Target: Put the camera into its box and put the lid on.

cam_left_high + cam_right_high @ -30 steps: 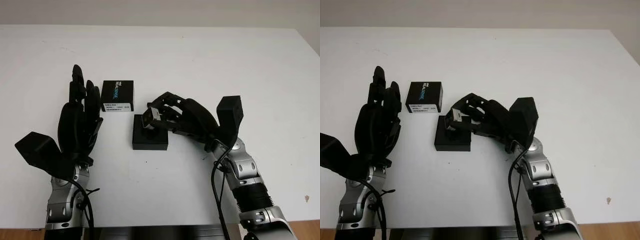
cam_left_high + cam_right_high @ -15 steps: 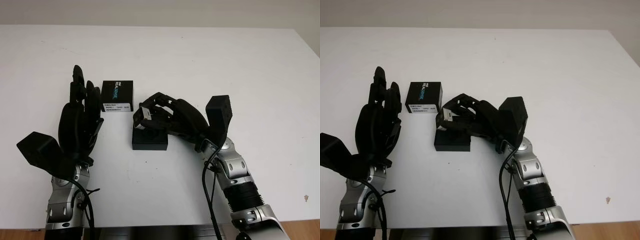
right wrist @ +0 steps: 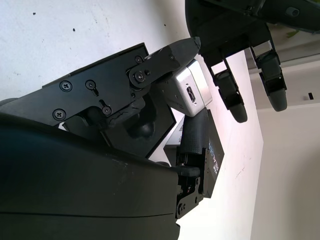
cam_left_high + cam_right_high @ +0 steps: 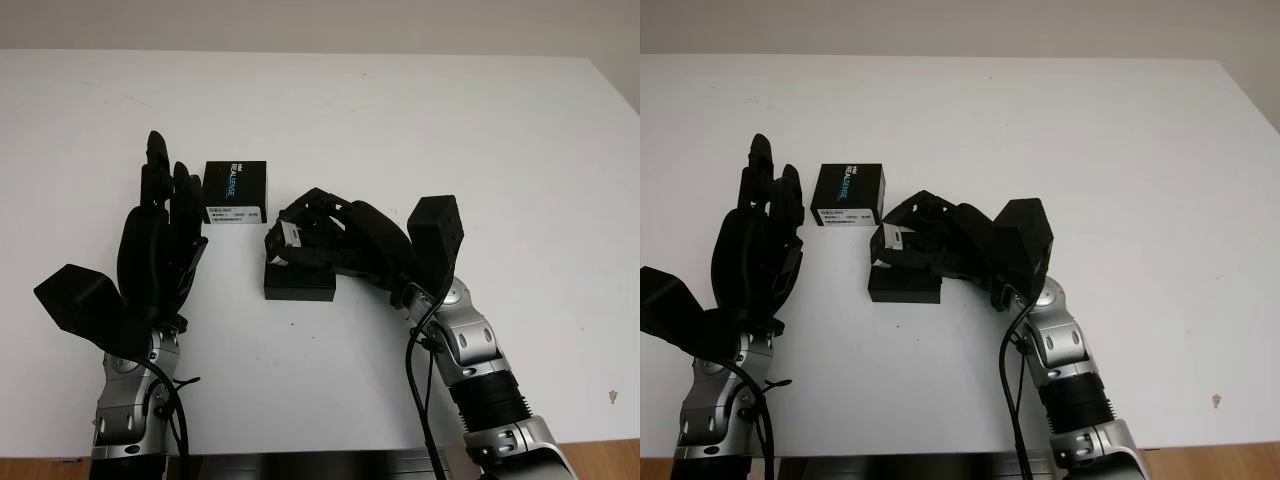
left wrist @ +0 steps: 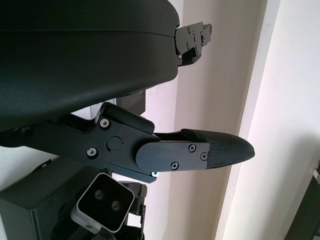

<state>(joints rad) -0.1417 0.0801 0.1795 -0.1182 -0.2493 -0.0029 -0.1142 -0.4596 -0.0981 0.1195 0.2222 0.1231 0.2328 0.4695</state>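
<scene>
While the open left hand [image 4: 160, 240] waits to the left, the right hand [image 4: 340, 240], gripping the camera [image 4: 285, 238], should square it over the box [image 4: 300, 280] before lowering.

Silver camera [image 4: 283, 238] above black box [image 4: 299, 281]

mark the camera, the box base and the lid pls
camera [image 4: 285, 238], left eye view, its silver body.
box base [image 4: 299, 283], left eye view, near edge.
lid [image 4: 235, 190], left eye view, printed top face.
</scene>
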